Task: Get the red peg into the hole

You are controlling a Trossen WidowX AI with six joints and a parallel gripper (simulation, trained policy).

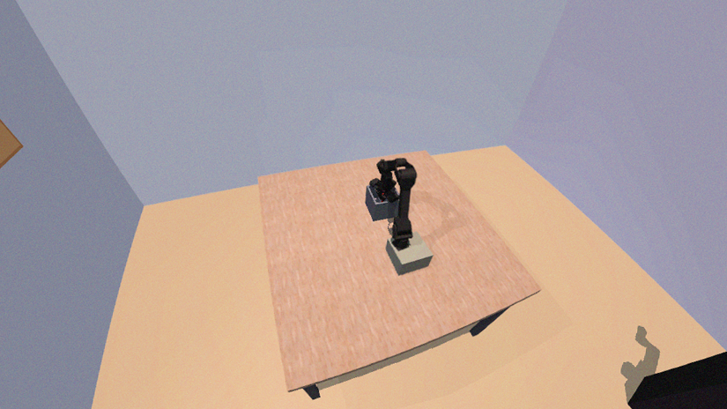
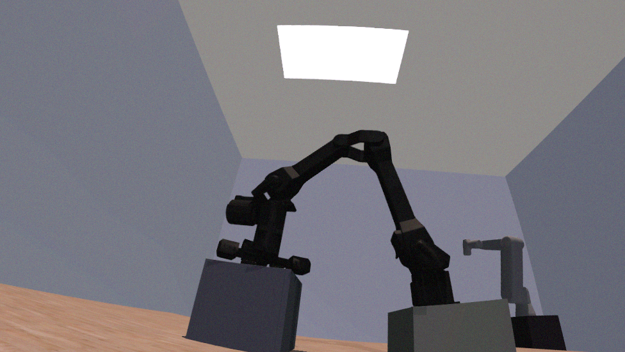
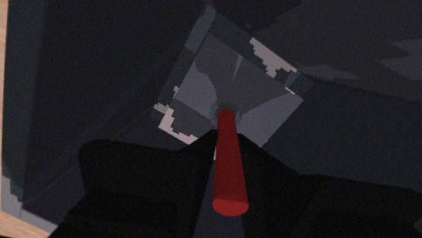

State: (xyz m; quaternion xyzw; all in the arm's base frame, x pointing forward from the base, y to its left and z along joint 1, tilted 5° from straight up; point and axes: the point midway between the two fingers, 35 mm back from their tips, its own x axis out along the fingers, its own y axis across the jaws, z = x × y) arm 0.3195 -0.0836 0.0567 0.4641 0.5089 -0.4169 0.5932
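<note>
The red peg (image 3: 231,169) (image 1: 383,193) is held between the two black fingers of my gripper (image 3: 225,136), which is shut on it. In the wrist view its far end overlaps the round hole (image 3: 216,114) in the grey plate (image 3: 275,116) at the box bottom. I cannot tell whether the tip is in the hole or just above it. The open dark blue-grey box (image 1: 379,210) (image 2: 240,303) stands on the table. In the exterior view the fingers and peg are hidden behind the box wall, and the wide part of the gripper sits just above the rim.
The box walls surround the fingers closely. The arm's pale grey base block (image 1: 414,258) (image 2: 463,328) stands on the wooden table (image 1: 342,321) near the box. A second, grey arm (image 2: 511,271) stands in the background on a dark block (image 2: 542,332).
</note>
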